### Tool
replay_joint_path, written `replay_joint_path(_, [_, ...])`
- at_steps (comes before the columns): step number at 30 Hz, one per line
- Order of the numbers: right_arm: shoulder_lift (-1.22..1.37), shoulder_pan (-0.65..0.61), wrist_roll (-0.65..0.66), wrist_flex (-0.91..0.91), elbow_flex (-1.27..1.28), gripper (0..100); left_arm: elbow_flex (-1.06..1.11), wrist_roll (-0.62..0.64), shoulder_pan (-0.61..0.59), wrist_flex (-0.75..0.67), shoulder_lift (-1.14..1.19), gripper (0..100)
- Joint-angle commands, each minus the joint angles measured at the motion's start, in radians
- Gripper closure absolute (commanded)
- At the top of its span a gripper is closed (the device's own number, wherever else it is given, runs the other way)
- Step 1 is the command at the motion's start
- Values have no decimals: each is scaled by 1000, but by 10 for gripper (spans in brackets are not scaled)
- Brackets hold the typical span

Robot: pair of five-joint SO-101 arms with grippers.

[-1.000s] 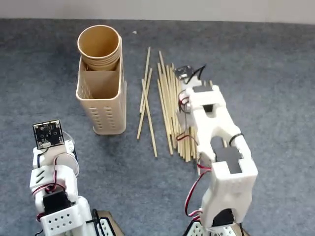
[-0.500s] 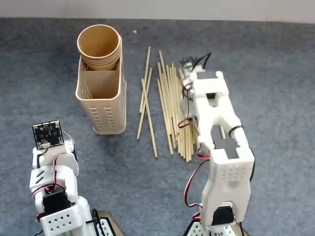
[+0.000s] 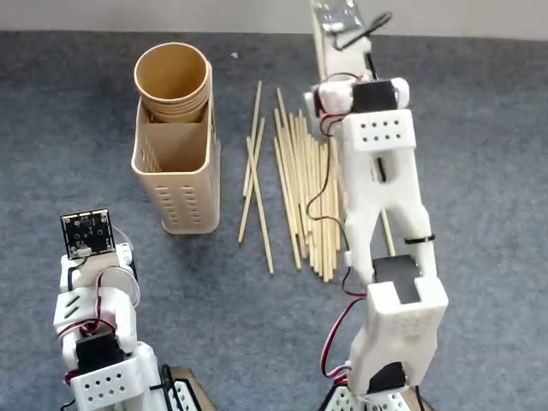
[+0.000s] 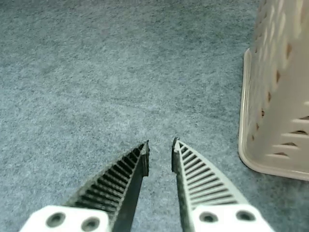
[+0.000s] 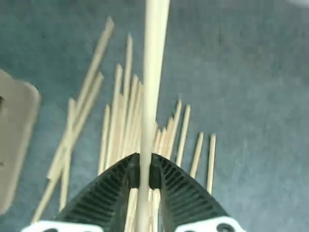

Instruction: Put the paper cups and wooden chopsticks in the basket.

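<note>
The wooden chopstick (image 5: 155,58) was pale, thin and straight; it looked light, stiff and smooth, likely to pivot unless pinched near its middle. The right gripper (image 5: 143,163) was clamped on it above the loose pile (image 3: 301,193), right of the basket (image 3: 195,210); the left gripper (image 4: 160,145) stood narrowly parted, empty.

White printed plastic with black servos forms both arms. The right arm (image 3: 387,171) has perforated blocky links, with red and black cables (image 3: 329,341) trailing behind the hand. The left gripper (image 4: 160,145) and right gripper (image 5: 143,166) have ribbed, pointed black fingers, one perhaps paler; a square black board (image 3: 86,233) tops the left wrist.
</note>
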Motion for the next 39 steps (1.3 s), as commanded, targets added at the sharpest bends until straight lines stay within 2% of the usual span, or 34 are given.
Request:
replay_joint_path(1, [-77,-48,-9,-50,-139,993,13,12,18,-18,-10,893])
replay_joint_path(9, [-76,-143,-11,-163,-315,994,22,-58,71,-14,-10,895])
replay_joint_path(14, [-76,-222,-71,-252,-380,994,22,-58,71,-14,-10,895])
replay_joint_path(17, [-84,-269,-137,-245,-383,994,22,-58,67,-18,-10,895])
replay_joint_path(21, [-119,-354,-229,-88,-450,994,22,-58,67,-18,-10,895])
replay_joint_path(25, [-125,-381,-236,1,-518,994,22,-58,65,-17,-10,895])
replay_joint_path(31, [-110,-444,-233,-13,-526,994,22,-58,65,-17,-10,895])
replay_joint_path(36, [2,-515,-196,-64,-536,994,22,-58,65,-15,-10,895])
replay_joint_path(39, [73,-516,-195,-94,-536,993,22,-58,65,-15,-10,895])
